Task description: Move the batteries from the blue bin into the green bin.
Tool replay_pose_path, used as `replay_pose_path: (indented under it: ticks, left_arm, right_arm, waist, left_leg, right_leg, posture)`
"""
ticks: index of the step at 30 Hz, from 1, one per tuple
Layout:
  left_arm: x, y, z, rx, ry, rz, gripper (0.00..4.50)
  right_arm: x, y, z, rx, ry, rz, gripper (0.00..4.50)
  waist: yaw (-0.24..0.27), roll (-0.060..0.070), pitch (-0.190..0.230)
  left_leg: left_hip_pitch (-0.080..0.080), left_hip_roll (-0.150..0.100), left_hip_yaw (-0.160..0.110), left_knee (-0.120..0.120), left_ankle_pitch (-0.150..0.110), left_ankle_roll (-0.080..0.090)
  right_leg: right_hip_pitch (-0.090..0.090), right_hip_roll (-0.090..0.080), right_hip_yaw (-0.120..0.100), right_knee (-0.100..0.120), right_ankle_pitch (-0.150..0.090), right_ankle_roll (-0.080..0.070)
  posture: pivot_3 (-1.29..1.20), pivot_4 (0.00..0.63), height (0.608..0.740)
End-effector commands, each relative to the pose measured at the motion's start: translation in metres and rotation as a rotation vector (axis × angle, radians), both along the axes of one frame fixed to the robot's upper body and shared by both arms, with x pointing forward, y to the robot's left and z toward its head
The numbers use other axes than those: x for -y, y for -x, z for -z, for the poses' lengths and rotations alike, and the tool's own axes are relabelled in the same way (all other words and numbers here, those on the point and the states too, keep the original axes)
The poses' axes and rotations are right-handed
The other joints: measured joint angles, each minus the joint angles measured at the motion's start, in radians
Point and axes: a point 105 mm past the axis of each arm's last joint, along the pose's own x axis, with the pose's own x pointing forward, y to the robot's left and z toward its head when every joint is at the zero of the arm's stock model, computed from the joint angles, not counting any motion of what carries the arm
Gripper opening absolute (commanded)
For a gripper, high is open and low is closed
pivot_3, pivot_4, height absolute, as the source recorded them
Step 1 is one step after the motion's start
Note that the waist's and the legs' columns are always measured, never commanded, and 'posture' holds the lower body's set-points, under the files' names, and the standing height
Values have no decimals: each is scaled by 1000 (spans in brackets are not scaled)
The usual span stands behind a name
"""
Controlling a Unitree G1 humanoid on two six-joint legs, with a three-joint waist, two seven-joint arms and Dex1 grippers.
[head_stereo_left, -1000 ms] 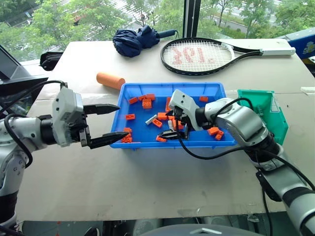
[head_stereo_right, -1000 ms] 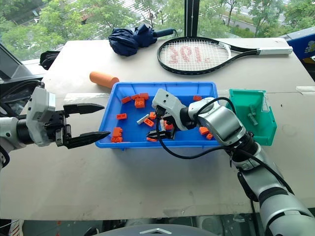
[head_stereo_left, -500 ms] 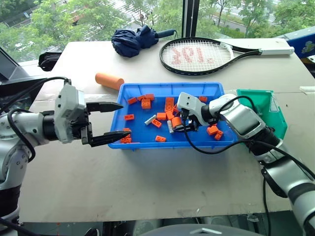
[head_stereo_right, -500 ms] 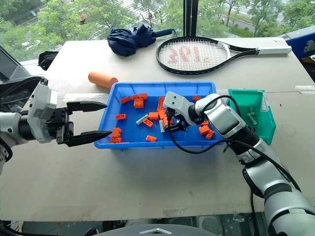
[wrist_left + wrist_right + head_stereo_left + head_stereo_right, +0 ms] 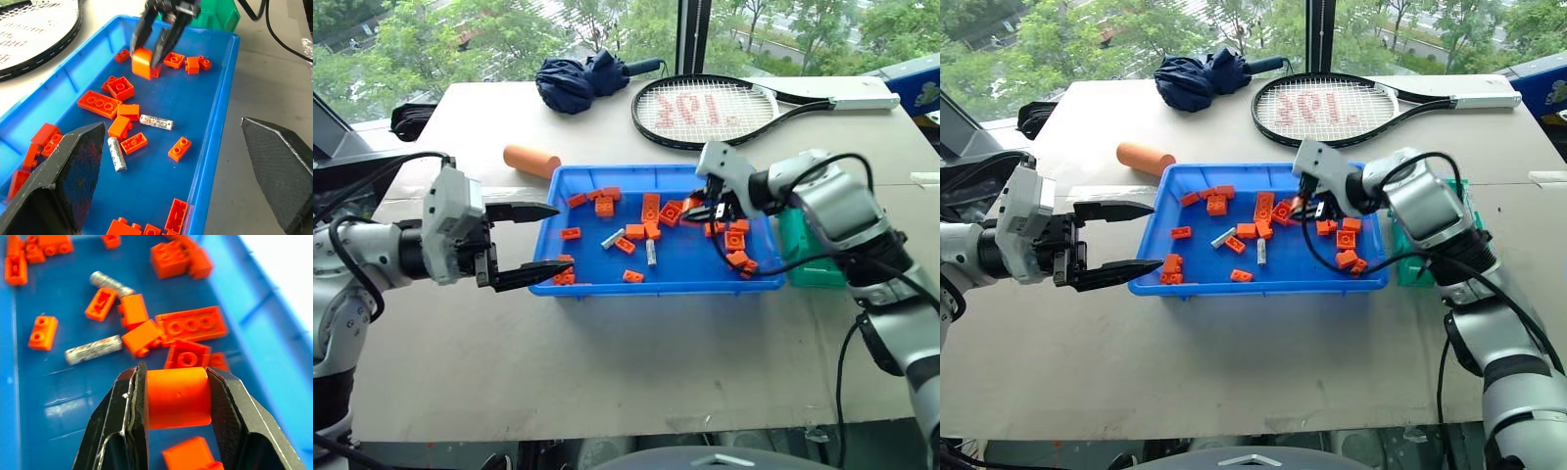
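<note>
Setting: pale table by a window with trees beyond; every place below is given from the blue bin, which sat mid-table.
Left pincer: left pincer hung just beside the blue bin's left wall, its two black fingers wide apart and holding nothing.
Batteries: two batteries lay on the floor of the blue bin near its middle, among orange toy bricks; the second sat near the first, both well apart from either pincer.
Right pincer: right pincer hung above the right half of the blue bin, its fingers clamped on an orange toy brick, which by colour was no battery.
Green bin: green bin stood touching or just beside the blue bin's right wall, mostly behind the right arm; its contents could not be told.
Beyond the bin: orange roll, folded umbrella and racket lay behind the blue bin, untouched.
Progress: at least two batteries were left to move; the piece in the grip seemed the wrong thing, so that lift likely counted for nothing.
</note>
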Motion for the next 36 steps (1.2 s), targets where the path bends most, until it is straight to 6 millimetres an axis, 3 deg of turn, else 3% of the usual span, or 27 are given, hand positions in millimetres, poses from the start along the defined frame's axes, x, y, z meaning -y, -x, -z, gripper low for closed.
replay_pose_path:
  ticks: [1, 3, 8, 14, 17, 21, 26, 36]
  left_arm:
    - [5, 0, -7, 41, -5, 18, 4500]
    - [5, -1, -7, 40, -4, 20, 4500]
    - [4, -3, -9, 39, -6, 19, 4500]
    - [0, -3, -8, 37, -17, 5, 4500]
    - [-2, -4, -7, 39, -22, -5, 4500]
    - [-6, -3, -5, 34, -47, -18, 4500]
    - [-10, -3, -3, 33, -60, -21, 4500]
    - [-11, -4, -1, 39, -60, -13, 4500]
  right_arm:
    - [15, -15, -14, 78, -22, 69, 1124]
    - [17, -21, -17, 106, -40, 96, 2225]
    - [9, -19, -17, 128, -55, 97, 4456]
    - [-46, 28, -1, -55, -162, -29, 4456]
    - [-61, 41, 16, -111, -161, -15, 4456]
    - [-65, 51, 34, -196, -162, 20, 4456]
    - [-59, 44, 61, -242, -128, 135, 4456]
    - [-65, 36, 72, -242, -149, 235, 4456]
  waist:
    - [0, 0, 0]
    - [0, 0, 0]
    - [-2, 0, 0]
    - [-3, 0, 0]
    - [0, 0, 0]
    - [6, -1, 0]
    - [1, -1, -1]
    - [-3, -1, -1]
  left_leg:
    - [0, 0, 0, 0, 0, 0]
    - [0, 0, 1, 0, 0, 0]
    - [0, 0, 1, 0, 0, 0]
    - [-1, 0, 1, -1, 0, 0]
    - [-1, 0, 1, -1, 0, 0]
    - [-1, -2, 1, -1, 0, 0]
    - [-1, -2, 1, -1, 0, 0]
    - [-1, -1, 1, -2, 0, 0]
  right_leg:
    - [0, 0, 0, 0, 0, 0]
    - [0, 0, 0, 0, 0, 0]
    - [-1, 0, 1, 0, 0, 0]
    - [-2, 0, 2, 1, 0, 0]
    - [-2, 0, 2, 1, 0, 0]
    - [-2, -2, 1, 1, 0, 0]
    - [-2, -2, 0, 1, 0, 0]
    - [-3, 0, 1, 1, 0, 0]
  posture:
    - [0, 150, 740]
    - [0, 150, 740]
    - [0, 150, 740]
    - [0, 150, 740]
    - [0, 150, 740]
    - [0, 150, 740]
    - [0, 150, 740]
    - [0, 150, 740]
